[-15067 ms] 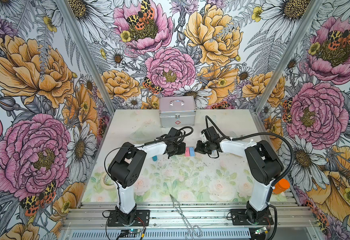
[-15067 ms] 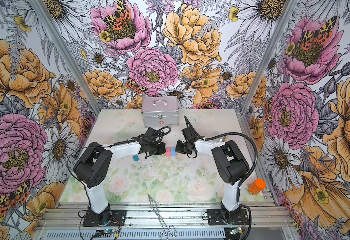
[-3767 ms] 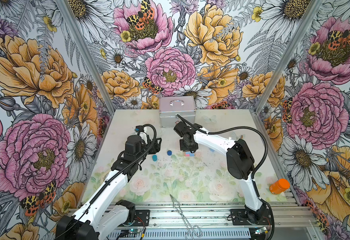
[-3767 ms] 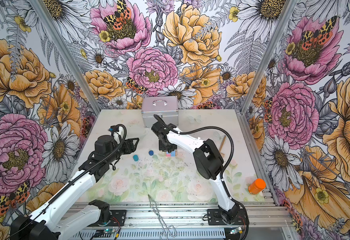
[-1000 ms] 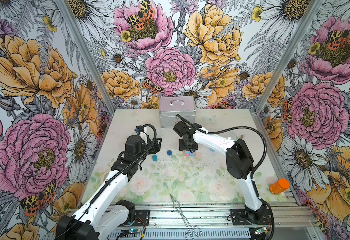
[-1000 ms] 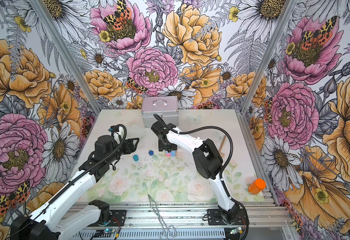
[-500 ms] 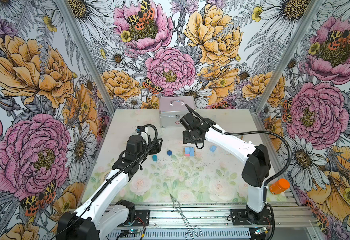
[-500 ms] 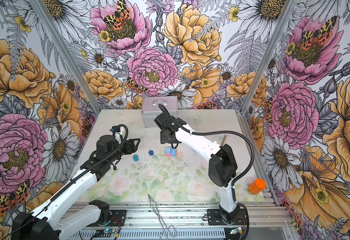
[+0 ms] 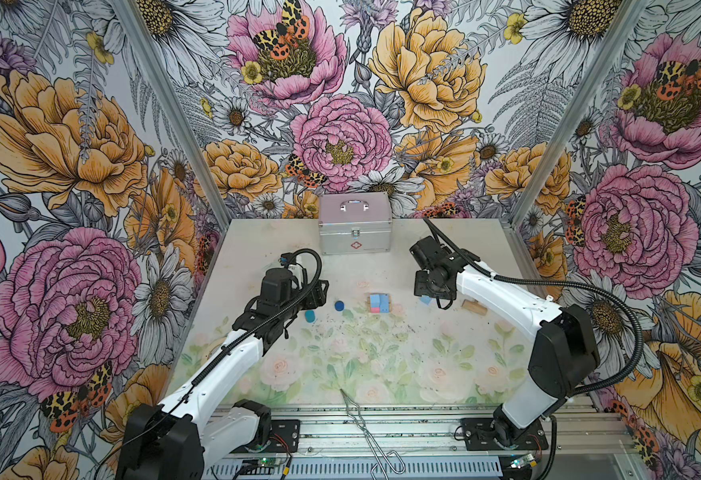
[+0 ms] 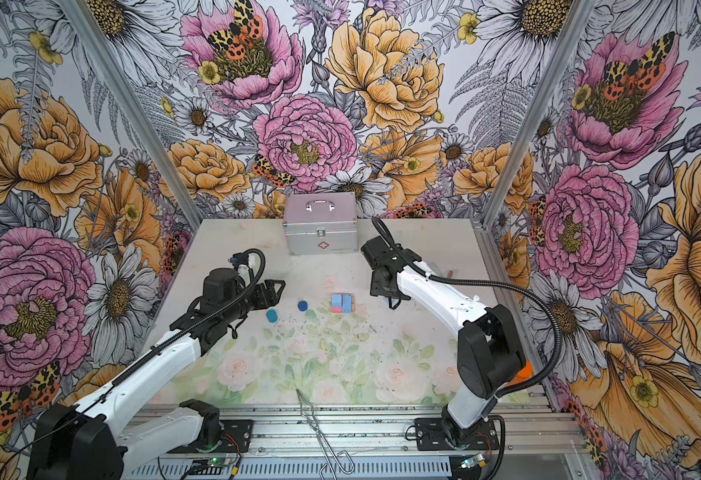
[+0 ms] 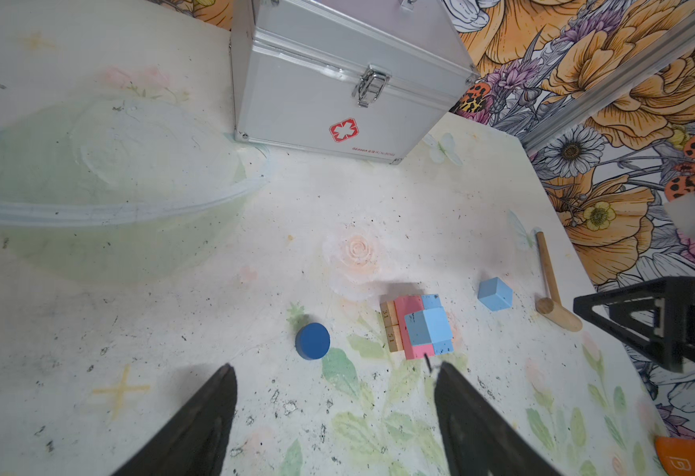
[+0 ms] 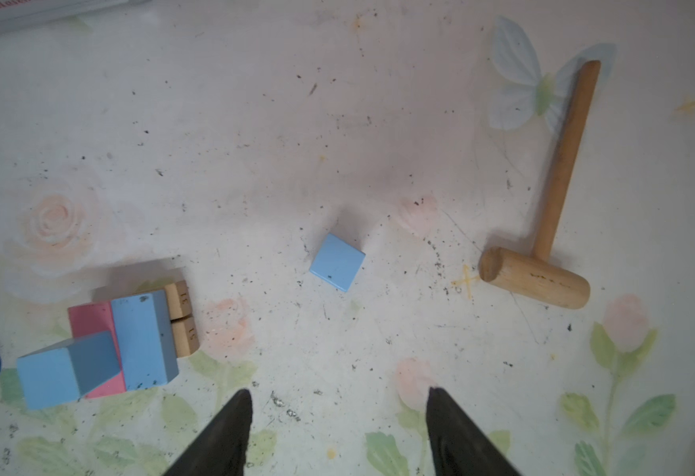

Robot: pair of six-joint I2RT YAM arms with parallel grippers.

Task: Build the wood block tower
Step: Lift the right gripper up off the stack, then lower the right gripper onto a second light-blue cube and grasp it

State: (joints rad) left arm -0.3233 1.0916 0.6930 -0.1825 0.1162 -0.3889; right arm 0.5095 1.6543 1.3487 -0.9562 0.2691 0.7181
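The tower [image 9: 379, 303] [image 10: 341, 303] stands mid-table: tan planks under a pink slab and a blue slab [image 12: 144, 338], with a light blue cube [image 11: 422, 325] on top. A dark blue cylinder [image 9: 339, 306] [image 11: 312, 341] and a teal cylinder [image 9: 309, 316] lie to its left. My left gripper [image 9: 319, 293] [image 11: 334, 366] hovers open and empty by the two cylinders. A loose light blue cube [image 12: 337, 261] [image 11: 495, 293] lies right of the tower. Above that cube my right gripper [image 9: 434, 293] [image 12: 338, 390] hangs open and empty.
A silver case [image 9: 355, 228] stands at the back. A wooden mallet [image 12: 543, 263] [image 9: 474, 306] lies right of the loose cube. A flat print on the table cover shows left of the case. Metal tongs [image 9: 365, 424] lie at the front edge, an orange object [image 10: 525, 370] at the right.
My right gripper has left the tower, risen and swung right, to above the loose cube. A light blue cube now shows uncovered on top of the tower. The left arm has barely moved.
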